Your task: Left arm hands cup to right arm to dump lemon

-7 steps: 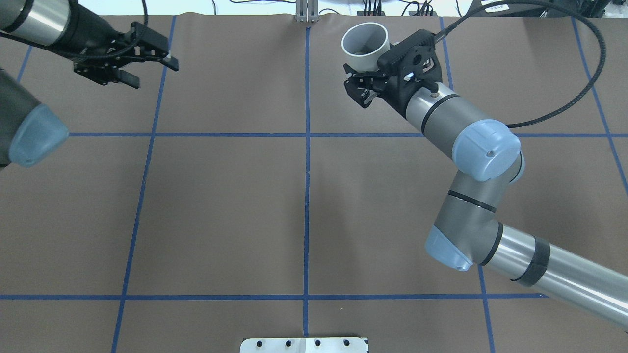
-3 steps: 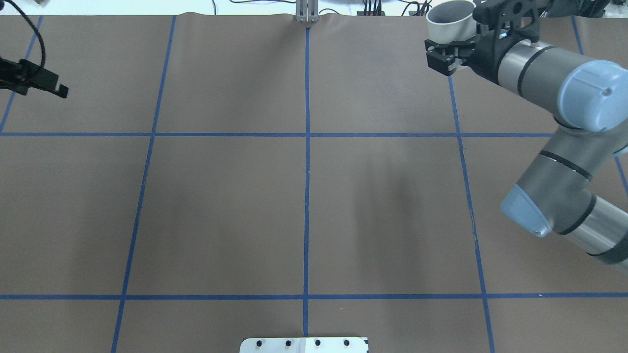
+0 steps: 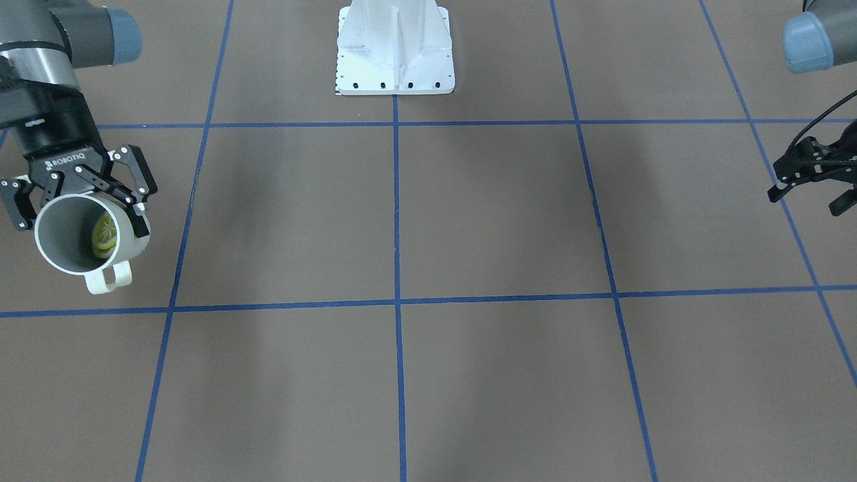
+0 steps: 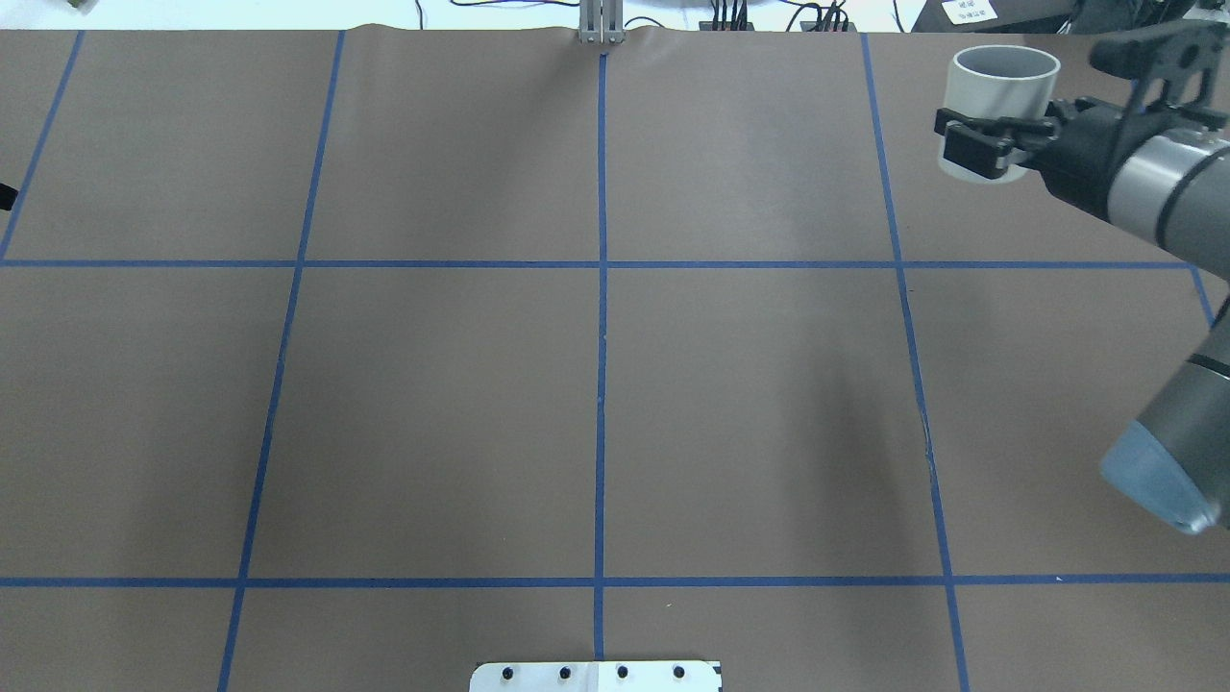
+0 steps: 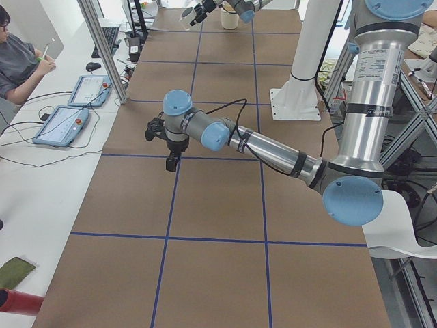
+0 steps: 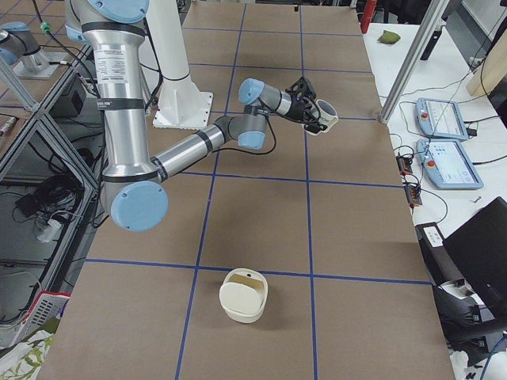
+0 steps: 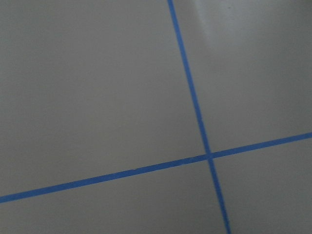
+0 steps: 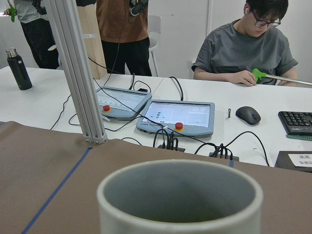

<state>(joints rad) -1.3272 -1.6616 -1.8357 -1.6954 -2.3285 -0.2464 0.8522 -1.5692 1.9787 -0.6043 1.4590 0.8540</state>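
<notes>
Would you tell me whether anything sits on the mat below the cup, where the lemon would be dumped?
Nothing visible does. The right gripper holds the cup, with the lemon inside, above the mat. No object shows beneath or beside it in the front-facing or overhead views. The left gripper is far off.

This is a robotics laboratory. The counter [image 4: 432, 384] has a brown cover divided into squares by blue tape lines [image 4: 601, 336]. At its 12 o'clock edge in the front-facing view, a white pedestal [image 3: 395, 50] is bolted down. The left arm [image 5: 273, 149] and the right arm [image 6: 190, 146] are industrial jointed machines. Beyond the counter, toward 12 o'clock in the right wrist view, a white desk [image 8: 34, 97] carries teach pendants [image 8: 175, 117] with red stop buttons, a keyboard [image 8: 297, 124], a mouse [image 8: 247, 115] and cables. A person [image 8: 248, 48] sits there, and an aluminium post [image 8: 78, 73] stands at 10 o'clock.
</notes>
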